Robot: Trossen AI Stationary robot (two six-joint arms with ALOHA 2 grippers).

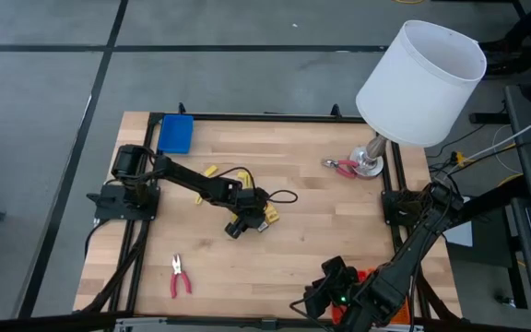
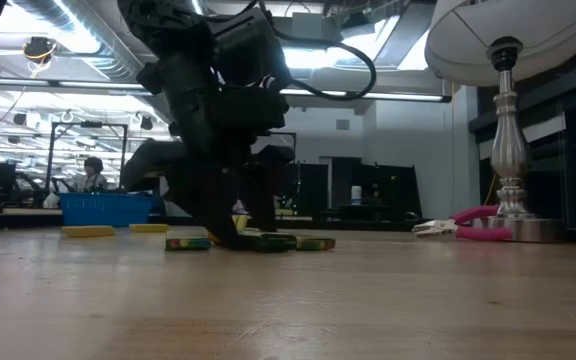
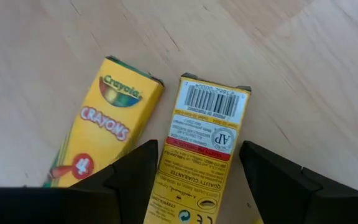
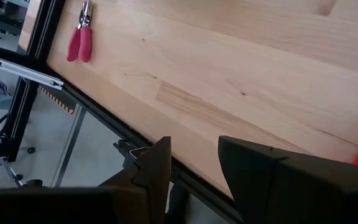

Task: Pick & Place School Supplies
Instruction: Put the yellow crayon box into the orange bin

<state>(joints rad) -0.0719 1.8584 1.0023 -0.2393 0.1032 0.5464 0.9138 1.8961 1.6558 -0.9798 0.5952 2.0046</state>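
Note:
My left gripper (image 1: 254, 219) (image 3: 201, 177) is low over the middle of the table, open. Its fingers stand on either side of a yellow crayon packet (image 3: 205, 143) that lies flat, barcode side up. A second packet (image 3: 107, 127) marked Crayola lies flat right beside it, outside one finger. In the low view the fingertips reach down to the packets (image 2: 268, 241) on the wood. More yellow pieces (image 1: 224, 172) lie toward the far left. One pair of red-handled pliers (image 1: 181, 277) lies near the front left, another (image 1: 342, 167) by the lamp base. My right gripper (image 1: 325, 288) (image 4: 194, 165) waits open at the near edge. My left gripper comes from above with its fingers (image 3: 135, 177) along the two long sides of the barcode packet's near half (image 3: 194, 180). I cannot tell whether they touch it. The packet lies flat on the table.
A blue tray (image 1: 175, 134) sits at the far left corner, a red tray (image 1: 367, 275) at the near edge by my right arm. The white-shaded lamp (image 1: 420, 83) stands at the far right. Bare wood lies between the packets and the near edge.

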